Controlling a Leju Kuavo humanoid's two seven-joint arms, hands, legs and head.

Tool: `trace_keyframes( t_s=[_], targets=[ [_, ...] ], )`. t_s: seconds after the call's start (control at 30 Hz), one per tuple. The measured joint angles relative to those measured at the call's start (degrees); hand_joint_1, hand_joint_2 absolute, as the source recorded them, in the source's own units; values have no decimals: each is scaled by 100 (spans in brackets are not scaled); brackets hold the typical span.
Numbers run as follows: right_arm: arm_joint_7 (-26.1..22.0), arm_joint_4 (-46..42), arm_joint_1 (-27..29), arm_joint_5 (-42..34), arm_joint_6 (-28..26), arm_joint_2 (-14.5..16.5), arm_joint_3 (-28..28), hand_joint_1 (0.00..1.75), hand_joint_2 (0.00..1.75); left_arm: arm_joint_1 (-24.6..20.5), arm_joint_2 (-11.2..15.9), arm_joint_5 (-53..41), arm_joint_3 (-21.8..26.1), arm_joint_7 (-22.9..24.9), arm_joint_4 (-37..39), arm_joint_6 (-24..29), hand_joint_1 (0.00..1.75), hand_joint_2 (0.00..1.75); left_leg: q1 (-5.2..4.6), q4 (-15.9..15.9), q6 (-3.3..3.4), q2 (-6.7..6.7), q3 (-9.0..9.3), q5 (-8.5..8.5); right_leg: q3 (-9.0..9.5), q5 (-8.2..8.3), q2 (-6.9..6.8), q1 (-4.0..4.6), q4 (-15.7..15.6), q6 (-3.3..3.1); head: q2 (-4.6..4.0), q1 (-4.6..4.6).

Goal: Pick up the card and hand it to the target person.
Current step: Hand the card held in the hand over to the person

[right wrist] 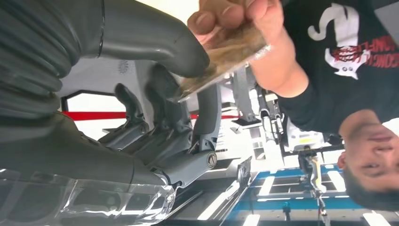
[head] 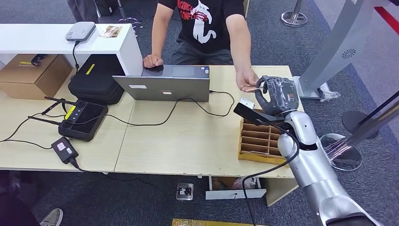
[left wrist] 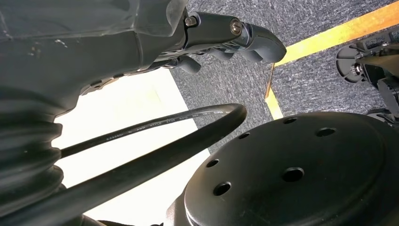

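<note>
Card [right wrist: 221, 59] is pinched between the right hand's [head: 277, 96] thumb and fingers above the surface's [head: 188, 141] far edge, its free end already gripped by the person's hand [head: 247, 80].

Head view: even, diffuse overhead illumination, moderately bright. Shadows under the open grey laptop [head: 162, 84] and the black zipped carrying case [head: 96, 80] are soft and short. The pale wooden tabletop [head: 188, 141] shows no glare. Focus is sharp centrally; straight lines bow slightly toward the frame edges.

Left wrist view: mostly dark; a cream tabletop patch [left wrist: 127, 117] is overexposed and featureless. The near black cable [left wrist: 141, 129] is slightly soft.

Right wrist view: strongly backlit; white background areas are blown out, and the translucent brownish card [right wrist: 221, 56] is blurred at close range.
</note>
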Motion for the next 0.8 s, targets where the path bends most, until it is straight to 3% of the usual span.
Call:
trace_keyframes(
  t_s=[0.3, 0.8],
  targets=[
    [-87, 627, -323, -82, -30, 272, 219, 0, 175, 4, -1, 105, 0, 14, 0, 25, 0, 175, -1, 0, 0, 0, 0, 0, 0, 0, -1, 0, 1, 0, 0, 0],
    [72, 865, -398, -63, -57, 335, 320, 0, 175, 14, -7, 229, 0, 14, 0, 37, 0, 175, 0, 1, 0, 0, 2, 0, -1, 0, 0, 0, 0, 0, 0, 0]
  ],
)
